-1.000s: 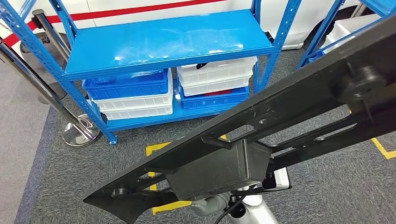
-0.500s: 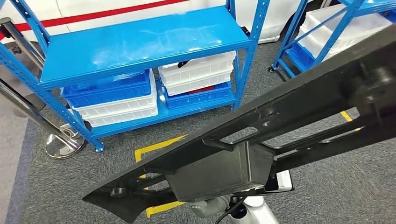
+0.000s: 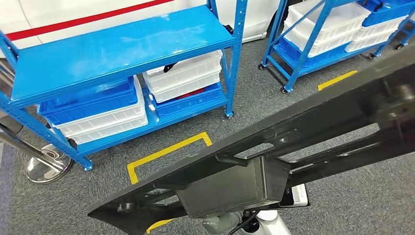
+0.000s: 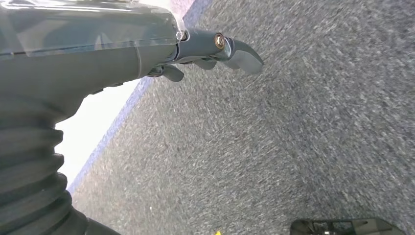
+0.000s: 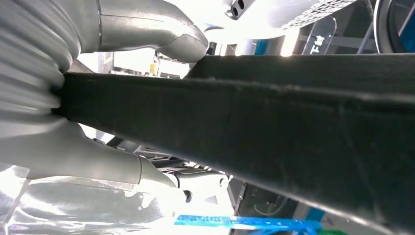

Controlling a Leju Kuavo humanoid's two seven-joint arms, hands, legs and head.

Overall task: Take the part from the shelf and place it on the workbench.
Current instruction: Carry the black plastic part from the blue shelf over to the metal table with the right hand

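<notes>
A long black part (image 3: 303, 122) with cut-outs and a box-shaped block (image 3: 230, 188) underneath lies slantwise across the head view, above the carpet. My right hand (image 5: 78, 147) grips it, with the thumb (image 5: 161, 34) on one side of the black bar (image 5: 274, 127) and the fingers on the other. In the head view a grey piece of that hand (image 3: 222, 223) peeks out below the block. My left hand (image 4: 147, 44) hangs over the grey carpet and holds nothing; its fingers lie loosely apart.
A blue shelf (image 3: 112, 49) with a bare upper deck stands at the back left, with white and blue bins (image 3: 183, 78) on its lower deck. A second blue rack (image 3: 293, 54) with bins stands at the back right. Yellow tape (image 3: 166, 152) marks the carpet; a chrome post base (image 3: 46, 169) stands left.
The whole picture has shifted left: the camera turned to the right, the shelf slid leftward and the second rack came into view. The part stays held the same way.
</notes>
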